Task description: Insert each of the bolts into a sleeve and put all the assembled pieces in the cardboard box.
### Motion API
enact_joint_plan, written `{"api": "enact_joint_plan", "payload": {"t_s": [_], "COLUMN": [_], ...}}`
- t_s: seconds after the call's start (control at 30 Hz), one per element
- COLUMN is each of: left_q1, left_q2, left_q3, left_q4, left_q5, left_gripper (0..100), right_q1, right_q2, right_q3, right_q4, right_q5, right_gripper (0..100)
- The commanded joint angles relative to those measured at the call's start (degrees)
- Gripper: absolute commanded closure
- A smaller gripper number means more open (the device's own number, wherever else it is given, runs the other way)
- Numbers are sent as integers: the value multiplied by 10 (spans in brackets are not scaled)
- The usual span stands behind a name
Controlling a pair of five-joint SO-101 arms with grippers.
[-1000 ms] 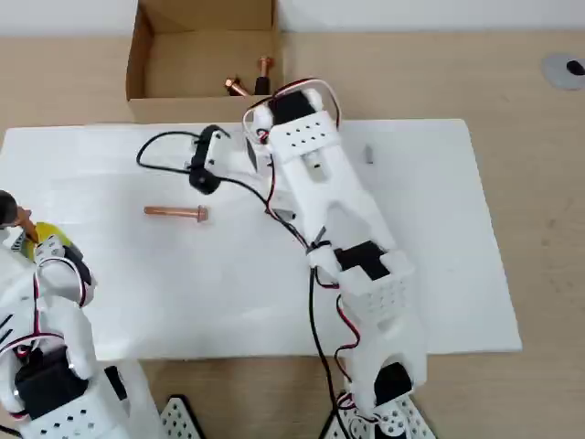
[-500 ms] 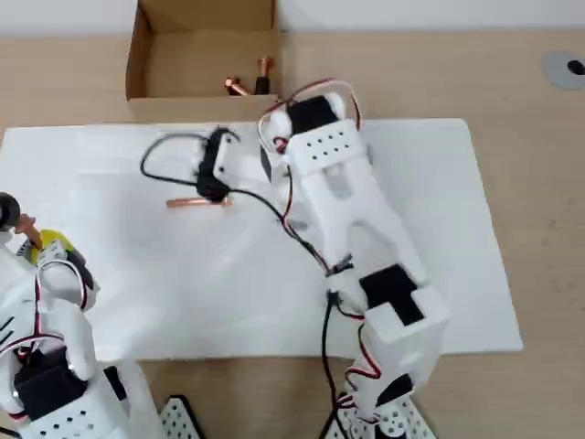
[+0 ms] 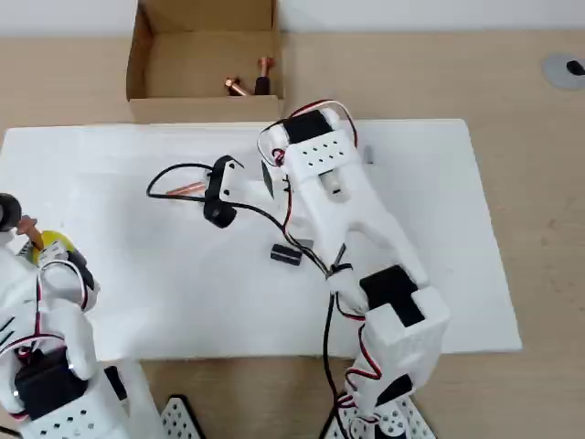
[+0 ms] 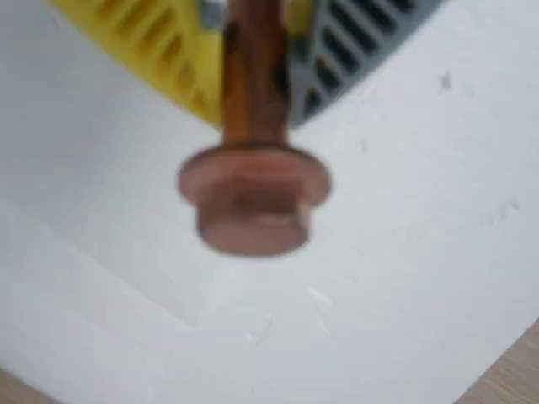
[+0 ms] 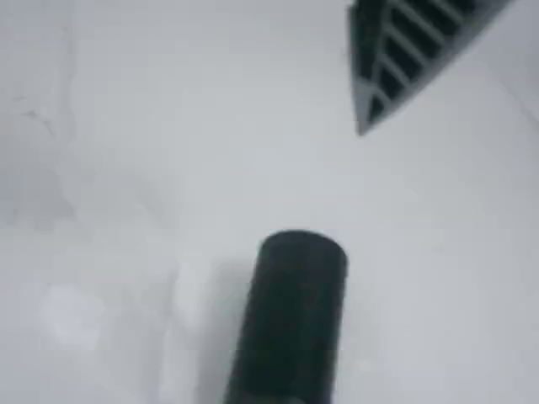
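Observation:
My left gripper [image 3: 27, 233] at the mat's left edge is shut on a copper bolt [image 4: 253, 126]; its flanged head [image 4: 253, 202] hangs just above the mat. The black piece [image 3: 7, 210] by the bolt's head is my left wrist camera. My right gripper [image 3: 265, 183] hovers over the middle of the mat, open and holding nothing, with one grey finger [image 5: 404, 59] in the right wrist view. A black sleeve [image 3: 285, 254] [image 5: 290, 320] lies loose on the mat beside the right arm. A second copper bolt [image 3: 187, 189] lies tilted on the mat, partly behind the right wrist camera.
The cardboard box [image 3: 137, 64] stands beyond the mat's far edge with assembled pieces [image 3: 245, 84] in its right corner. The white mat [image 3: 137, 293] covers most of the table. A black cable [image 3: 174, 169] loops over the mat near the loose bolt.
The right arm drew back from the box over the mat. The black sleeve now lies on the mat where none showed before. The loose bolt shifted toward the box and tilted.

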Motion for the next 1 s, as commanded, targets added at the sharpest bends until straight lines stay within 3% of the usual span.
{"api": "enact_joint_plan", "payload": {"t_s": [0.0, 0.2, 0.43, 0.7, 0.97], "left_q1": [0, 0, 0, -2, -5], "left_q2": [-7, -7, -7, -7, -7], "left_q3": [-38, -39, -42, -38, -38], "left_q4": [0, 0, 1, 2, 11], "left_q5": [-4, -4, -1, 0, -4], "left_gripper": [993, 993, 993, 993, 992], "right_q1": [0, -2, -85, -127, -108], "right_q2": [-51, -197, -364, -284, -192], "right_q3": [29, 190, 309, 312, 309], "right_q4": [9, 9, 3, -76, -137], "right_q5": [-5, -13, -31, -49, -54], "right_gripper": [570, 570, 570, 570, 571]}}
